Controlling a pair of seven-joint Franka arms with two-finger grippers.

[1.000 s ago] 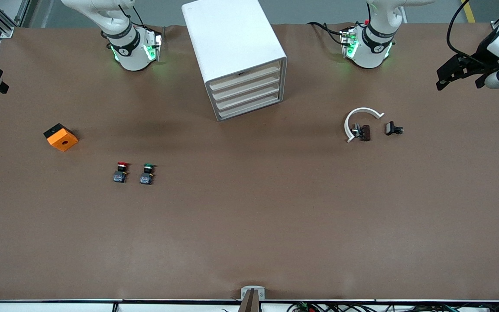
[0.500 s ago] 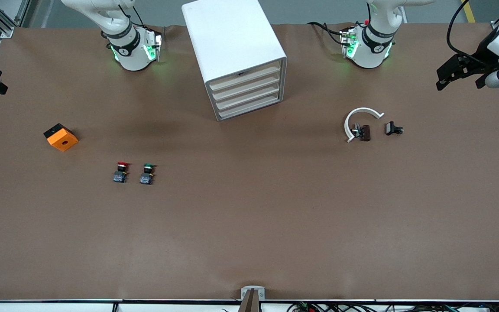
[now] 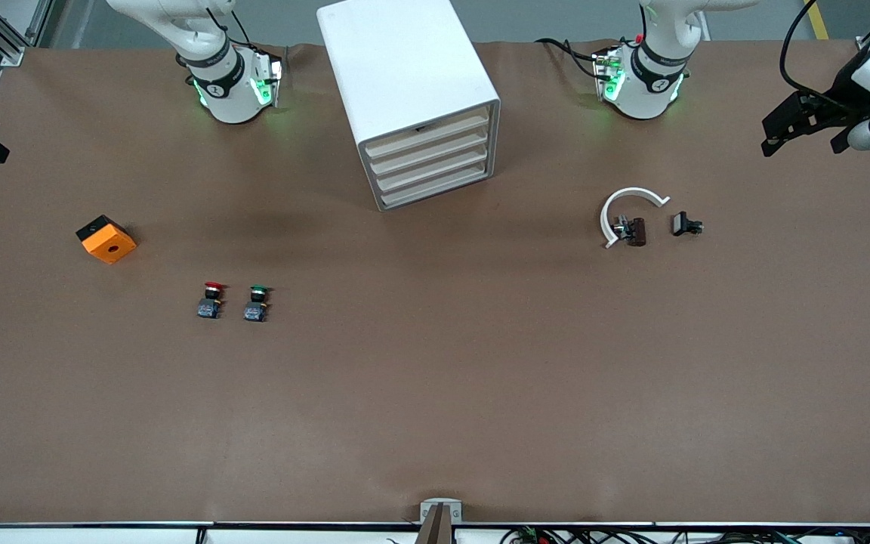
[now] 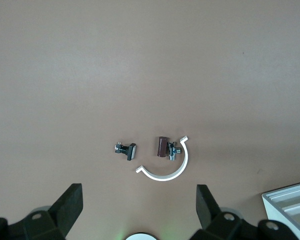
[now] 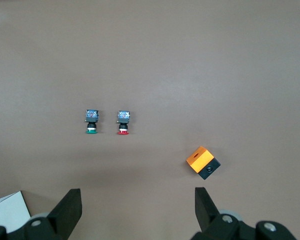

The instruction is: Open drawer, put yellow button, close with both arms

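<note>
Brown table [image 3: 435,393]: drawer [image 3: 427,134] sat closed. Left gripper [image 3: 797,128] hung spread wide over its table end; right gripper [image 5: 137,207] likewise, above red button [image 5: 123,121] and green button [image 5: 91,121].

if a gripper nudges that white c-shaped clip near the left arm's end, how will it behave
The white c-shaped clip looks thin and lies flat, so it would probably slide or spin rather than tip. Its open ring may flex somewhat if squeezed across the gap. A small brown part sits inside the curve, apparently touching, so a nudge would likely drag that along too.
</note>
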